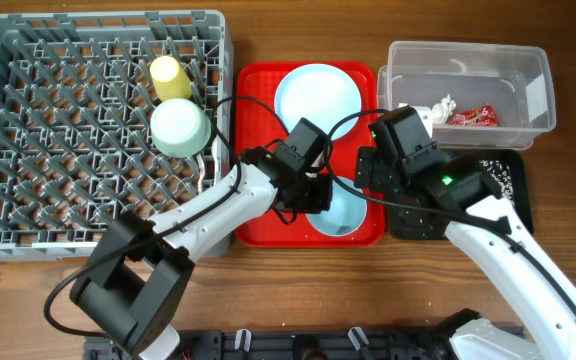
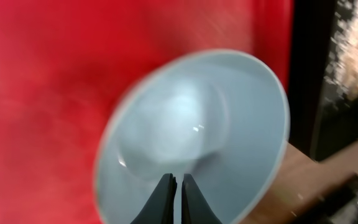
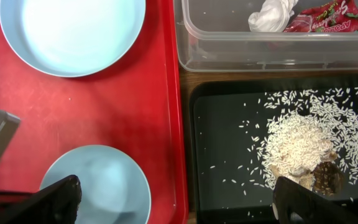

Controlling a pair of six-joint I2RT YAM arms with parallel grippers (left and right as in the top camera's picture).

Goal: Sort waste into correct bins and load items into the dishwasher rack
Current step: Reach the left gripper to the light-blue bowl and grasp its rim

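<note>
My left gripper point(image 1: 311, 197) point(image 2: 179, 180) is shut on the near rim of a pale blue bowl point(image 1: 342, 216) point(image 2: 197, 118) at the front of the red tray; the bowl looks tilted in the left wrist view. It also shows in the right wrist view point(image 3: 107, 183). My right gripper point(image 1: 383, 172) point(image 3: 173, 205) is wide open and empty, above the seam between the red tray and the black tray point(image 1: 513, 200) point(image 3: 229, 155). The black tray holds rice scraps point(image 3: 300, 146). The clear tub point(image 1: 468, 60) point(image 3: 229, 43) holds the tissue point(image 3: 272, 15) and the wrapper point(image 3: 325, 18). The plate point(image 1: 317, 95) point(image 3: 70, 31) lies on the red tray.
The grey rack point(image 1: 48, 130) at the left holds the yellow cup point(image 1: 165, 72) and an upturned pale bowl point(image 1: 179, 126). Something thin and white point(image 1: 206, 165) lies at its right edge. The red tray point(image 1: 258, 150) sits between the rack and the bins. Cables loop over the red tray.
</note>
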